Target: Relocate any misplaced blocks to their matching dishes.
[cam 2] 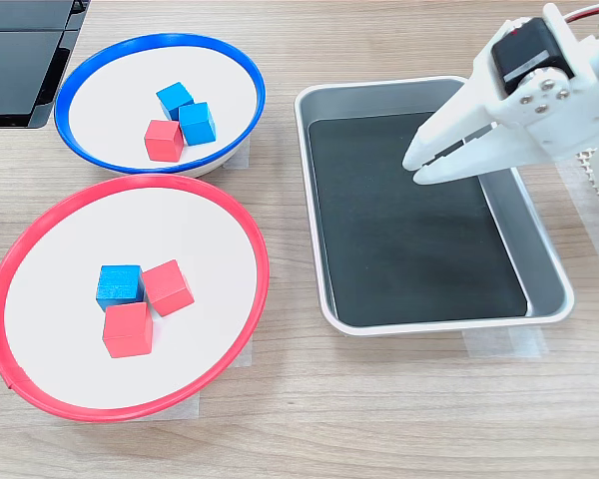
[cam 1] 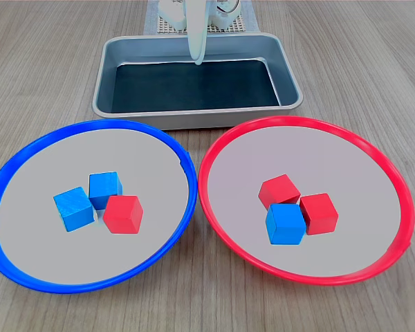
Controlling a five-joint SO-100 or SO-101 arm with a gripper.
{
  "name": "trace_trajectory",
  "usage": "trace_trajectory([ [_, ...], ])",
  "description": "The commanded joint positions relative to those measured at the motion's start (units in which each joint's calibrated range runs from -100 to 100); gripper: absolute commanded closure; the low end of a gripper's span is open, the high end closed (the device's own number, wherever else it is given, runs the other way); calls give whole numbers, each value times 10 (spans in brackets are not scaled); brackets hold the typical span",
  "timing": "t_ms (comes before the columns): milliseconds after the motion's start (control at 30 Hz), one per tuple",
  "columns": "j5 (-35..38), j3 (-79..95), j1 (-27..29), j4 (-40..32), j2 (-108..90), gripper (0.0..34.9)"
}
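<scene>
Now: blue-rimmed dish (cam 1: 28, 166) holds red cube (cam 1: 122, 214) | red-rimmed dish (cam 1: 373, 149) holds blue cube (cam 1: 285, 224) | end effector (cam 2: 416, 170) clenched, empty

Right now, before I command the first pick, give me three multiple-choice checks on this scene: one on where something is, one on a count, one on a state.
1. Where is the claw?
A. Above the tray
B. Inside the red dish
C. On the bare table

2. How many cubes lie in the blue dish?
A. One
B. Three
C. Five

3. What is the state of the tray?
A. Holding cubes
B. Empty
C. Flipped over

Answers:
1. A: in the second exterior view the claw hangs over the tray's dark floor, away from both dishes.
2. B: both exterior views show two blue cubes and one red cube clustered there.
3. B: both exterior views show only its bare dark floor, right way up; all six cubes sit in the blue dish and the red dish.
</scene>
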Motion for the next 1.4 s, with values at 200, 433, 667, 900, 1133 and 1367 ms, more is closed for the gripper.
trace_trajectory([
  [200,14,-83,-6,-17,106,346],
  [433,34,-357,-8,12,397,346],
  [667,39,-641,-16,12,681,341],
  [900,37,-838,-15,-17,892,346],
  [1133,40,-922,11,-34,1012,346],
  [1367,46,-1001,37,-27,1112,320],
])
